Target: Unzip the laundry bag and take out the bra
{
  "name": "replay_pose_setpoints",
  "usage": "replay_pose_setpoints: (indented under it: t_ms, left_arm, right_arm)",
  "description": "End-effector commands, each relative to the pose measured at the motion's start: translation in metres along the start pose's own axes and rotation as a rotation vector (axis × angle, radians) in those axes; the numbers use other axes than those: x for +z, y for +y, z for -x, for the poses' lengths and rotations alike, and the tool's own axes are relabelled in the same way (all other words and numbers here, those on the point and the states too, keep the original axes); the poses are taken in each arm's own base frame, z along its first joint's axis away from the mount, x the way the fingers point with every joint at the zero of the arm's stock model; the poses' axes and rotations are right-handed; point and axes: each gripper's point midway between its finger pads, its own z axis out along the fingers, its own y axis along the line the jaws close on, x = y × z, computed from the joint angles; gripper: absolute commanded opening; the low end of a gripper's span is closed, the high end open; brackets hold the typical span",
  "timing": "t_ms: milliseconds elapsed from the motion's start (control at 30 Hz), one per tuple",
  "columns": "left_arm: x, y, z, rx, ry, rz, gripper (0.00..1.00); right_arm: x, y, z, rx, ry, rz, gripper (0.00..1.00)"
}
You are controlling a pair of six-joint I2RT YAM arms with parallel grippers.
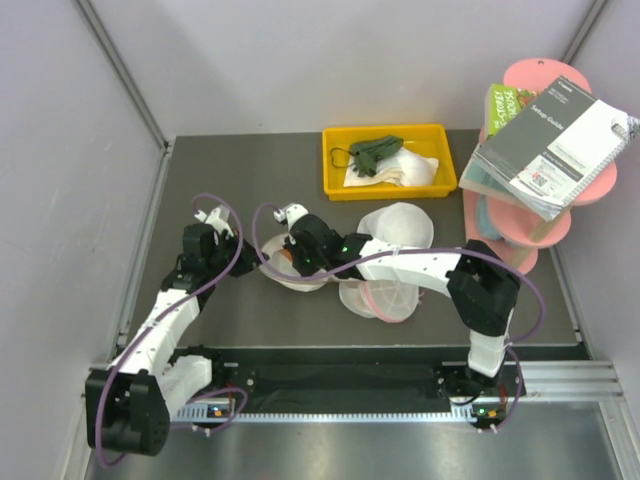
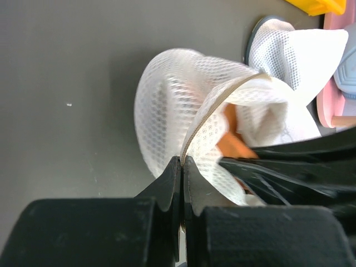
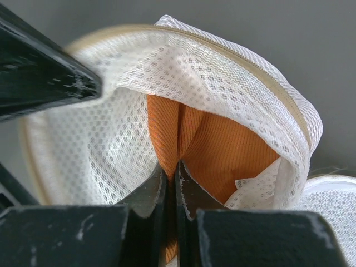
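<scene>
Our left gripper (image 2: 182, 160) has its two black fingers pressed tight together. They pinch the beige-tan zip rim of the round translucent white mesh laundry bag (image 2: 167, 105), which bulges out just beyond the fingertips and to their left, resting on the dark grey table (image 2: 67, 83). Our right gripper (image 3: 173, 165) is likewise clamped fully closed, its tips nipping a fold of the orange ribbed fabric bra (image 3: 222, 150). The bra sits inside the bag's gaping mouth, directly ahead of those fingertips. A mesh flap with a tan edge arches over the bra, above and to the right of the right fingers. Seen from the left fingers, the right gripper's black fingers reach into the opening just to the right of the pinched rim. Further off, beyond the bag, we see another white mesh bag (image 2: 295, 50).
</scene>
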Motion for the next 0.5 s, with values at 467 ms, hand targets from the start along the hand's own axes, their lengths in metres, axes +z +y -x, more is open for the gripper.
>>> replay_pose_setpoints:
  t_ms: [467]
  left_arm:
    - [0.005, 0.005, -0.006, 0.035, -0.002, -0.013, 0.00]
  right_arm:
    - [0.005, 0.013, 0.014, 0.097, -0.064, 0.124, 0.11]
